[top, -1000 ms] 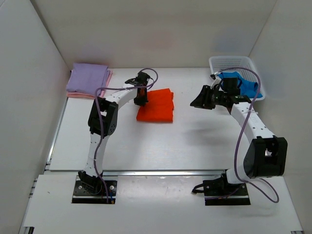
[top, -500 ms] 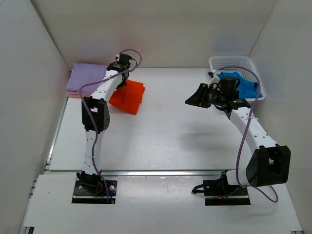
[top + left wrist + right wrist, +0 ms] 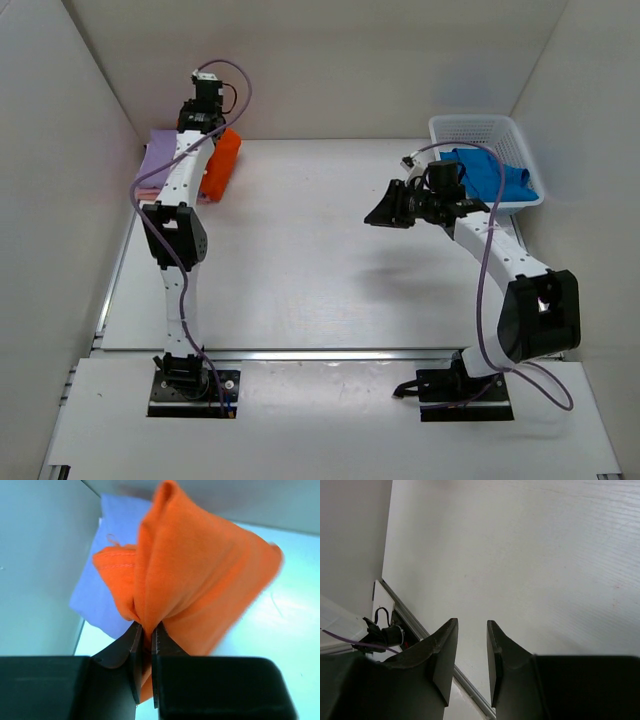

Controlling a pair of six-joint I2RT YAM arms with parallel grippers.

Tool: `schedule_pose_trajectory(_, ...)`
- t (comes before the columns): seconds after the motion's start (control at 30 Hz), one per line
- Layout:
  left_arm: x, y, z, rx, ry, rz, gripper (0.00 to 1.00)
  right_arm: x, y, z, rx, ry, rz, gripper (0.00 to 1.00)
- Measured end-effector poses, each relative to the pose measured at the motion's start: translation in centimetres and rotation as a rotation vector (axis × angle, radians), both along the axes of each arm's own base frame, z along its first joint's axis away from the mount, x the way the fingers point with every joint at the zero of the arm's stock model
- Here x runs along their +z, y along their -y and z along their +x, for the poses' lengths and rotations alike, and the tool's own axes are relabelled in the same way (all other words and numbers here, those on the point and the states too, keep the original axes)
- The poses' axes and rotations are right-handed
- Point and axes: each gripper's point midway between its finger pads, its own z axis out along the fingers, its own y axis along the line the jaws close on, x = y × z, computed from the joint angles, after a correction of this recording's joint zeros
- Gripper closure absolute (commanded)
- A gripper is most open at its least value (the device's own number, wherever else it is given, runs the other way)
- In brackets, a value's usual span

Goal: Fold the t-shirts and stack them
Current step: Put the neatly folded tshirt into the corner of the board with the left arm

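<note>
Pinching a bunched fold of the orange t-shirt (image 3: 200, 580), the left fingers (image 3: 142, 639) are clenched on it and hold it raised in the far left corner, close to the lavender t-shirt (image 3: 105, 595), likely to set it on that pile. Only the left wrist view shows this grip; from above the arm hides it. Over the middle of the desk (image 3: 300, 280), the right fingers (image 3: 384, 214) stand slightly apart, grasping nothing. Farthest right, the blue t-shirt (image 3: 495, 172) waits in the basket (image 3: 480, 122), seen only from above.
</note>
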Motion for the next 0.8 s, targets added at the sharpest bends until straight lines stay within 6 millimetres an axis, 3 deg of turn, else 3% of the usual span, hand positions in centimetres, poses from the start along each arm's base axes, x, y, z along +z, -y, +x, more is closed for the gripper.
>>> schedule_pose_trajectory(0.43, 0.4, -6.0, 1.8, 0.027, 0.08, -0.054, 1.0, -0.3, -4.4, 1.7, 0.078, -0.021, -0.025, 0.75)
schedule_pose_trajectory(0.8, -4.6, -11.5, 2.8, 0.13, 0.067, -0.116, 1.0, -0.2, -6.4, 2.8, 0.094, -0.031, -0.064, 0.76)
